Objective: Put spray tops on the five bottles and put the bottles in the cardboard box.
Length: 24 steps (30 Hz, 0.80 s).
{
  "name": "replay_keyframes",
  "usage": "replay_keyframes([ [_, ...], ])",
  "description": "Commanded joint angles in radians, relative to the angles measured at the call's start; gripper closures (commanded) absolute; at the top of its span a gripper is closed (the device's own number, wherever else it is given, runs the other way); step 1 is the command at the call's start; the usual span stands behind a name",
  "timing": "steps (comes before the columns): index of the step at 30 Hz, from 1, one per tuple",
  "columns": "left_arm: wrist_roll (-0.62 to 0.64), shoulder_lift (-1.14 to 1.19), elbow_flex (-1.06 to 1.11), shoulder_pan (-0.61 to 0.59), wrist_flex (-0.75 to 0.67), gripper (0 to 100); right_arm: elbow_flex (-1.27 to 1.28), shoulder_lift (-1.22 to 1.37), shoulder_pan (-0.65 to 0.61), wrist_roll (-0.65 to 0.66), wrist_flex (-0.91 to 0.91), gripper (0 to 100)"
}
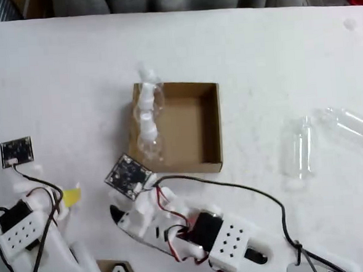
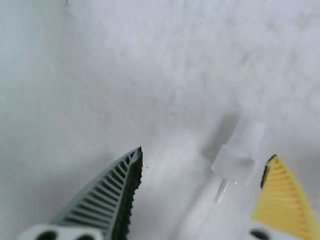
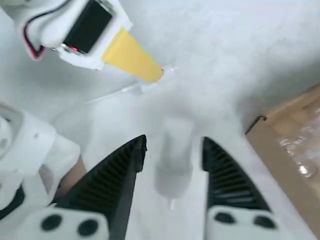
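Now you seem to be picking up a spray top (image 3: 172, 167): it sits inside the right gripper (image 3: 174, 141), jaws parted around it (not yet pinched). Your left gripper (image 2: 206, 154) hangs wide over a second spray top (image 2: 239, 156). Next, I'd judge, close squarely, then carry it to the bottles (image 1: 299, 147) lying well apart from the cardboard box (image 1: 196, 132).

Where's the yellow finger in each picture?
High view: the yellow finger pokes out beside the left arm, left of the cardboard box.
Left wrist view: the yellow finger faces the grey finger, a clear spray top beside its tip.
Right wrist view: the yellow finger sticks out of white casing, beyond a black finger.
Shared landmark: the white table under it.
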Motion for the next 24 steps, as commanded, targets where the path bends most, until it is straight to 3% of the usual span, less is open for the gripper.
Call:
replay_keyframes([
  [1,0.012,0.015,-0.061,-0.012,0.011,65,-0.021,-0.028,-0.022,-0.038,0.013,76.9],
  [6,0.012,0.015,-0.063,-0.012,0.011,65,-0.143,-0.117,0.061,-0.038,0.236,76.5],
  [11,0.012,0.015,-0.064,-0.007,0.017,65,-0.302,-0.318,0.259,-0.029,0.519,76.5],
  [14,0.014,0.015,-0.069,-0.007,0.02,65,-0.361,-0.42,0.372,0.066,0.636,77.2],
  [17,0.046,0.012,-0.072,-0.005,0.029,65,-0.371,-0.489,0.466,0.152,0.714,84.9],
  [21,0.054,0.008,-0.167,-0.002,0.176,65,-0.371,-0.504,0.591,0.288,0.783,96.7],
  [24,0.054,0.015,-0.315,0.051,0.385,65,-0.37,-0.476,0.705,0.368,0.826,97.6],
])
